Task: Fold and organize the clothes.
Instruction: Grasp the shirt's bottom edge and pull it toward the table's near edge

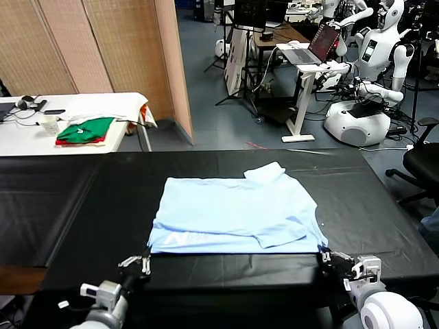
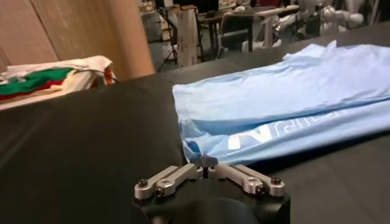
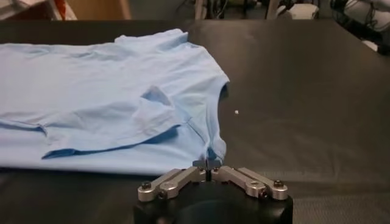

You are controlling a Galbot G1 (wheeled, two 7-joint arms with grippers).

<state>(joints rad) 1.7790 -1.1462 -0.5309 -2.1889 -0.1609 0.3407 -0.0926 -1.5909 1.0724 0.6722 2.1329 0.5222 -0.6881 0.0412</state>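
Note:
The clothes are one pale light-blue shirt point(image 1: 236, 212), lying partly folded on the black table point(image 1: 82, 205). Its white logo point(image 1: 180, 238) sits near the front left corner. My left gripper point(image 1: 144, 260) is at that front left corner, shut on the shirt's edge point(image 2: 206, 163). At the front right corner my right gripper point(image 1: 324, 259) is shut on the hem point(image 3: 207, 164). In the left wrist view the shirt point(image 2: 286, 97) stretches away from the jaws with its logo point(image 2: 262, 135) close by. In the right wrist view a folded sleeve point(image 3: 152, 106) lies on top of the shirt point(image 3: 79, 79).
A white table point(image 1: 20, 140) at the back left carries folded green-and-red garments point(image 1: 86, 130) and small items. Wooden screens point(image 1: 103, 48) stand behind it. Farther back right are a laptop stand point(image 1: 309, 55), white robots point(image 1: 370, 82) and an office chair point(image 1: 422, 164).

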